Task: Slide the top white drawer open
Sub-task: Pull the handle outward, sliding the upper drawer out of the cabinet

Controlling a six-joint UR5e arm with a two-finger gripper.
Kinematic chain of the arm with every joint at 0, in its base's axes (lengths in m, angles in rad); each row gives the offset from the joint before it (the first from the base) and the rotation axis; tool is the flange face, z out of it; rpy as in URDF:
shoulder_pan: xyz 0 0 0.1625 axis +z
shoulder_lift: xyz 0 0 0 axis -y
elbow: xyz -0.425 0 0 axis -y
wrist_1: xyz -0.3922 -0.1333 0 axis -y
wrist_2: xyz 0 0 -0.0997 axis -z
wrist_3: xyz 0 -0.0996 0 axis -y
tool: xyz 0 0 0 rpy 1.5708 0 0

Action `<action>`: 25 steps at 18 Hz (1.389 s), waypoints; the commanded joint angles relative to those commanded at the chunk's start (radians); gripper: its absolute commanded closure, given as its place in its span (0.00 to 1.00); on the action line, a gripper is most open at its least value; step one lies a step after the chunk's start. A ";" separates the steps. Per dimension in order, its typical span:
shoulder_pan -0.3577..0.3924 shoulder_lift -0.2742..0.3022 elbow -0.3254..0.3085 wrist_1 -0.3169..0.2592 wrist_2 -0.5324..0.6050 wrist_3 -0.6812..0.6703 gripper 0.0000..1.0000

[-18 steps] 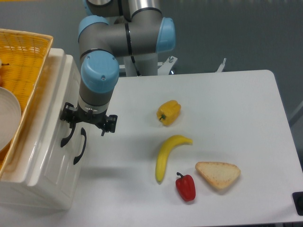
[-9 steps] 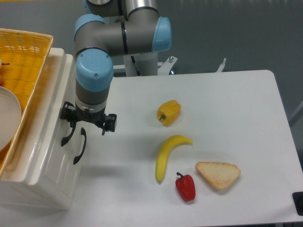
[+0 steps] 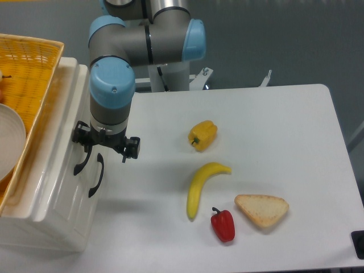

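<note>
Top white drawer at the table's left edge, the hand poised at its handles.

Drawer front faces the table, and two curved black handles show on the white cabinet: one nearer the cabinet's top, the other just beside it. The hand hangs from the arm's blue-capped wrist right above these handles, its fingers spread apart, and it seems to straddle the upper handle, though contact is hard to judge from this angle. A yellow wicker basket sits on top of the cabinet with a white dish in it. Toward the table's middle lie a yellow pepper and a banana; nearer the front edge are a red pepper and a slice of bread.
</note>
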 joint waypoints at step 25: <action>0.068 -0.008 0.002 0.000 0.014 0.040 0.00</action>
